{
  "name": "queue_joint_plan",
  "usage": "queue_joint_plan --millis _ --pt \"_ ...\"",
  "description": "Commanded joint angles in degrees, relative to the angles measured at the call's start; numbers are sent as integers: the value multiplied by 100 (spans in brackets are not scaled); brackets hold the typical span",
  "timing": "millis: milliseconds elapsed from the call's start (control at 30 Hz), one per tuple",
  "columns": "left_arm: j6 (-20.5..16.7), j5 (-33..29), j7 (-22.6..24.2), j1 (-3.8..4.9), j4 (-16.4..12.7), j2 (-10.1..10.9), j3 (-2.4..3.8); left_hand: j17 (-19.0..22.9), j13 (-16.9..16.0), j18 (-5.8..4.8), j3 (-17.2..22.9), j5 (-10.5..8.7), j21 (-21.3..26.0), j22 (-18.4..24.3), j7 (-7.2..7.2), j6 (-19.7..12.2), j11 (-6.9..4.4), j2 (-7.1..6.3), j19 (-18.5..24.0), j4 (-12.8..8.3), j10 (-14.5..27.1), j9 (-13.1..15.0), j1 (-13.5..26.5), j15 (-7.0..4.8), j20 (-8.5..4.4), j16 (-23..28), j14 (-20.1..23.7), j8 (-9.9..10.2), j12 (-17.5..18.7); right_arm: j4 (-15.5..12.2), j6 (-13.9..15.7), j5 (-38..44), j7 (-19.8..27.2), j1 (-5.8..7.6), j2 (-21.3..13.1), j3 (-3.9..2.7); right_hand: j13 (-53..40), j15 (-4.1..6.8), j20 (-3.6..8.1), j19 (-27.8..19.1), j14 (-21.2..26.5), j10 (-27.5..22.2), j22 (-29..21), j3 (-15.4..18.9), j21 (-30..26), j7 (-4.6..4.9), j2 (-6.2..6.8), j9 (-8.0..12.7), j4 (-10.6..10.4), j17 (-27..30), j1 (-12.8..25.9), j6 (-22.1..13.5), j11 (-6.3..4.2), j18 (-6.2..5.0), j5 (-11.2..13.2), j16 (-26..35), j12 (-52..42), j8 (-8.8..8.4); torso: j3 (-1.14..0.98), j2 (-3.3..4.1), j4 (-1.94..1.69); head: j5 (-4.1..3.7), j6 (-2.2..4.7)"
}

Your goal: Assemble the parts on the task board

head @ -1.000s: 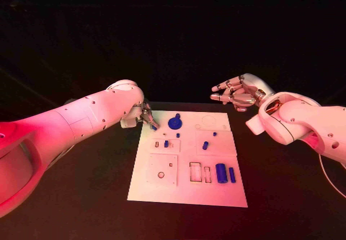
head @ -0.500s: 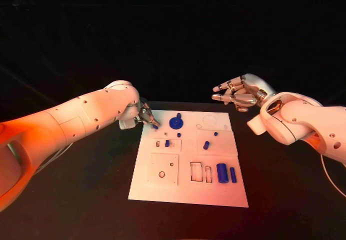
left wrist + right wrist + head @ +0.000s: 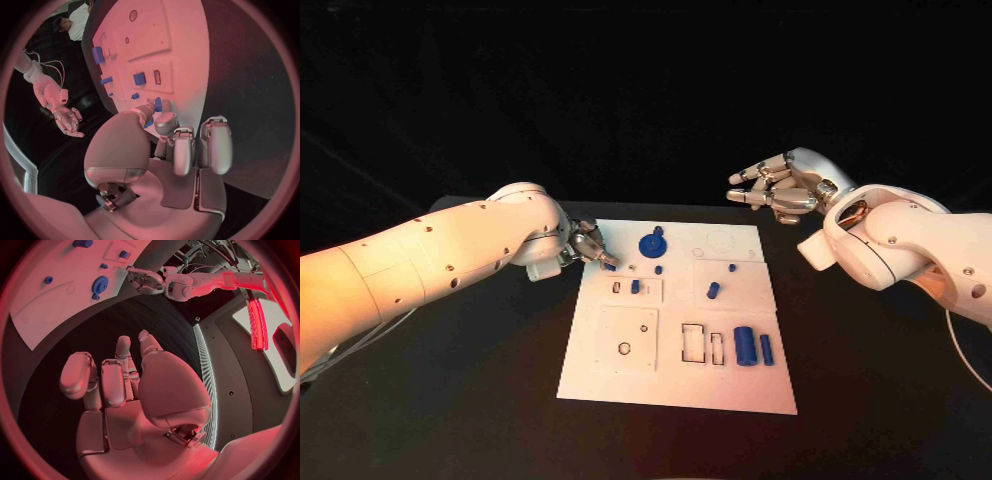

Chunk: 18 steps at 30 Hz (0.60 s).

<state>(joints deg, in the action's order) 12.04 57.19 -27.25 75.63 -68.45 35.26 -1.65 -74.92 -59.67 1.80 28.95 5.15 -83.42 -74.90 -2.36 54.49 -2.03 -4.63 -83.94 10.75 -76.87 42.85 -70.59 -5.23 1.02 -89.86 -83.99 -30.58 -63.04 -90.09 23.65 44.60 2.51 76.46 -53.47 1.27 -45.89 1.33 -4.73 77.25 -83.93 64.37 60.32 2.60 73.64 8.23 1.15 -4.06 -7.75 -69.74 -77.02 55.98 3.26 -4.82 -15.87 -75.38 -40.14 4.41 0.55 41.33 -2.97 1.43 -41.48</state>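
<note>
Head view: black table [image 3: 473,400] against a dark backdrop. Left hand [image 3: 583,245] at the task board's [image 3: 675,385] far-left corner, fingertips pinching a small blue part [image 3: 158,104] just above the board. Blue gear [image 3: 651,242] and cylinder [image 3: 744,345] lie on the board. Right hand [image 3: 782,187] hovers beyond the far-right corner, fingers loosely curled, holding nothing.

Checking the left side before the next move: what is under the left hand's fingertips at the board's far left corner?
The left hand has its fingertips on a small blue part at the task board edge. It is pinched just above the board.
</note>
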Motion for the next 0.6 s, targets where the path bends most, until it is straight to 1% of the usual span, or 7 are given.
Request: queue_joint_plan --millis 33,167,267,300,400,433,600 --pt "-478 376 403 -69 -225 97 -15 -1508 -20 19 851 24 -39 -832 39 64 -2 -70 -242 -803 -42 -11 21 12 4 -14 -601 -24 -37 -11 -87 17 5 -5 -7 2 7 -3 7 -31 -149 -30 -9 38 -34 3 -14 1 11 6 -45 -13 -9 -106 -25 18 12 6 0 3 1 16 -7" --pt "-602 474 452 -168 -428 201 -35 -1508 -36 15 886 25 -51 -846 43 83 -7 -92 -250 -816 -62 -16 33 8 1 -14 -601 -18 -52 -11 -90 17 5 -5 -14 5 7 -3 7 -31 -149 -30 -9 38 -34 3 -14 1 11 6 -45 -13 -9 -106 -25 18 12 6 5 6 5 31 -22" --pt "-643 511 461 -220 -510 239 -40 -1508 -74 9 923 28 -71 -869 46 104 -12 -116 -263 -832 -92 -22 47 4 -3 -14 -601 -11 -87 -11 -92 17 6 -6 -16 7 7 -3 7 -31 -149 -30 -9 38 -34 3 -14 1 11 6 -45 -13 -9 -106 -25 18 12 6 2 11 12 35 -28" --pt "-647 515 460 -230 -527 246 -41 -1508 -81 6 931 30 -82 -881 47 108 -13 -120 -269 -835 -97 -23 49 3 -4 -14 -601 -9 -93 -10 -92 17 6 -7 -15 7 7 -3 7 -31 -149 -30 -9 38 -34 3 -14 1 11 6 -45 -13 -9 -106 -25 18 12 6 -2 12 17 39 -32" --pt "-630 568 447 -253 -584 264 -43 -1508 -105 -2 951 37 -107 -909 48 119 -16 -132 -284 -845 -114 -27 55 0 -7 -14 -601 -5 -115 -8 -94 17 7 -9 -15 9 7 -3 7 -31 -149 -30 -9 38 -34 3 -14 1 11 6 -45 -13 -9 -106 -25 18 12 6 -2 14 24 42 -34" --pt "-610 587 438 -258 -599 266 -43 -1508 -106 -2 952 37 -107 -909 48 119 -16 -132 -285 -845 -115 -27 55 0 -7 -14 -601 -4 -115 -8 -94 17 7 -9 -14 9 7 -3 7 -31 -149 -30 -9 38 -34 3 -14 1 11 6 -45 -13 -9 -106 -25 18 12 6 -6 15 24 43 -38" --pt "-379 715 305 -270 -640 264 -44 -1508 -135 -9 995 53 -131 -935 52 142 -20 -168 -300 -873 -141 -37 70 -5 -13 -14 -601 9 -141 -6 -95 16 9 -12 -12 11 7 -3 7 -31 -149 -30 -9 38 -34 3 -14 1 11 6 -45 -13 -9 -106 -25 18 12 6 -5 14 22 42 -61"
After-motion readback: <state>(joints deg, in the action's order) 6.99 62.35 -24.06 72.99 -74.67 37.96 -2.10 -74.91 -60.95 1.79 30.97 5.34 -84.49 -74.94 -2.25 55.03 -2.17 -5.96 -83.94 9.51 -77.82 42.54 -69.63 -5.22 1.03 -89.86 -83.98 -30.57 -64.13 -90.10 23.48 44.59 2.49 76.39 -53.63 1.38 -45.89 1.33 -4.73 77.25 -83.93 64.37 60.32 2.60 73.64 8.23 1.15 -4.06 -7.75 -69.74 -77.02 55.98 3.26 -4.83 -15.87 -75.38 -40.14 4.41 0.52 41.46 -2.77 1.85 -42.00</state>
